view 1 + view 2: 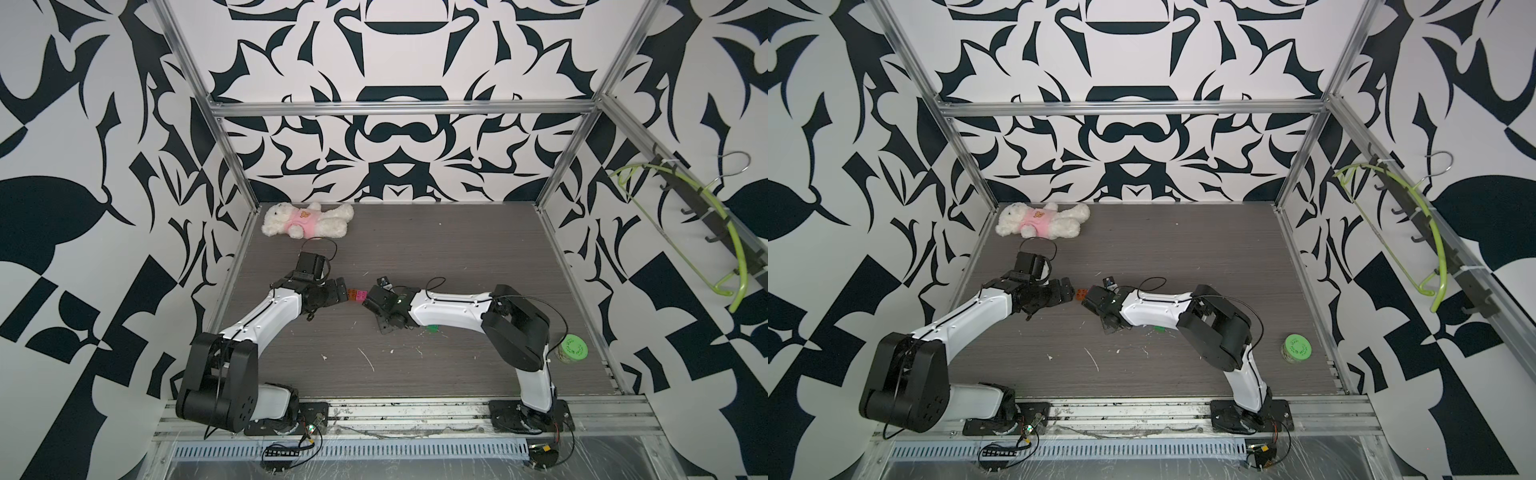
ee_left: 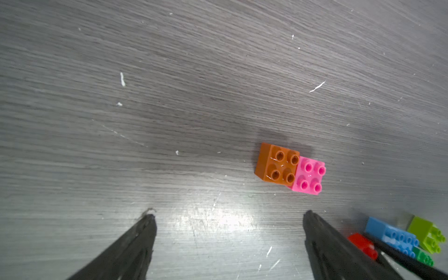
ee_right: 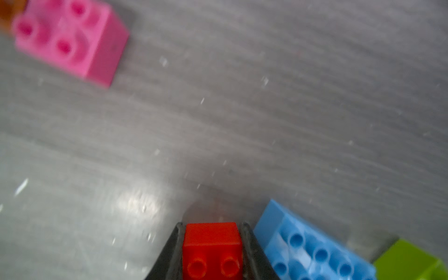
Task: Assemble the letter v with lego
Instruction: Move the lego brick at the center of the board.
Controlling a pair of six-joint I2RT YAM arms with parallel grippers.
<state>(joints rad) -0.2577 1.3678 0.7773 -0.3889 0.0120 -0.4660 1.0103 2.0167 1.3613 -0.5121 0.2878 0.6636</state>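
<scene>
Right jaws clamped on red brick, close beside blue brick, mid-desk. Left jaws wide open, empty, just left of the touching orange brick and pink brick. Risk: the pinch looks shallow, so red may slip or drag blue askew.

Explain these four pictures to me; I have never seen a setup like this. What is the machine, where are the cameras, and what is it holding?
Two white robot arms stand on a grey table, each ending in a two-fingered gripper. The two wide pictures look down from two overhead cameras; the close-ups come from cameras on the wrists. The left gripper is open and empty, near an orange brick touching a pink brick. The right gripper is closed on a red brick, beside a blue brick and a lime-green brick. A plush bear and a green-lidded jar sit aside.
</scene>
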